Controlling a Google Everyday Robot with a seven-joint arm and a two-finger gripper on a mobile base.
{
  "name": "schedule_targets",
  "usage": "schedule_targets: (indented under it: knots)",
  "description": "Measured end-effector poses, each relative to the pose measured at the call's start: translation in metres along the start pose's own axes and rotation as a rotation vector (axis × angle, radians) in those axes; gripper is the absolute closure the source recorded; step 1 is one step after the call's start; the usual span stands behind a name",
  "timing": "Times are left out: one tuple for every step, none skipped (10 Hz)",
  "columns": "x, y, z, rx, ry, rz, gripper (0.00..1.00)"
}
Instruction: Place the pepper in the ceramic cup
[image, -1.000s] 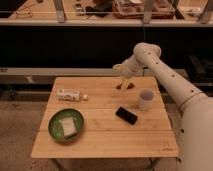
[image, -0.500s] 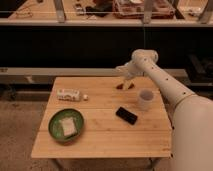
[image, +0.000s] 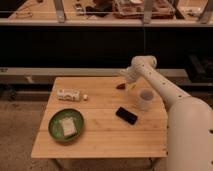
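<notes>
The small dark red-brown elongated pepper (image: 121, 86) lies on the light wooden slatted table (image: 100, 137), near its far edge and right of centre. The white arm's gripper (image: 128, 80) hangs just above and beside the pepper; whether it is apart, together or clamped on anything cannot be told. The plain off-white cylindrical ceramic cup (image: 145, 99) stands upright near the right edge, a little nearer the camera than the pepper and apart from it. A black rectangular slab (image: 126, 115) lies flat in front of the cup. A round green plate (image: 54, 128) sits at front left, carrying a pale square piece (image: 67, 126). A white oblong packet (image: 68, 94) lies behind the plate
</notes>
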Motion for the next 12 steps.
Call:
schedule_targets:
  knots:
    - [0.005, 0.005, 0.007, -0.011, 0.005, 0.014, 0.2]
    - [0.01, 0.009, 0.015, -0.022, 0.01, 0.024, 0.2]
    - [0.013, 0.011, 0.02, -0.03, 0.015, 0.028, 0.2]
    - [0.016, 0.013, 0.025, -0.039, 0.021, 0.034, 0.2]
    - [0.017, 0.015, 0.031, -0.049, 0.025, 0.04, 0.2]
    - [0.018, 0.016, 0.036, -0.057, 0.027, 0.047, 0.2]
    - [0.02, 0.017, 0.041, -0.068, 0.027, 0.056, 0.2]
    - [0.021, 0.019, 0.046, -0.081, 0.027, 0.066, 0.2]
    - [0.024, 0.021, 0.05, -0.092, 0.027, 0.08, 0.2]
    - [0.027, 0.022, 0.053, -0.1, 0.028, 0.087, 0.2]
    - [0.03, 0.022, 0.055, -0.108, 0.029, 0.092, 0.2]
    - [0.032, 0.022, 0.057, -0.115, 0.027, 0.096, 0.21]
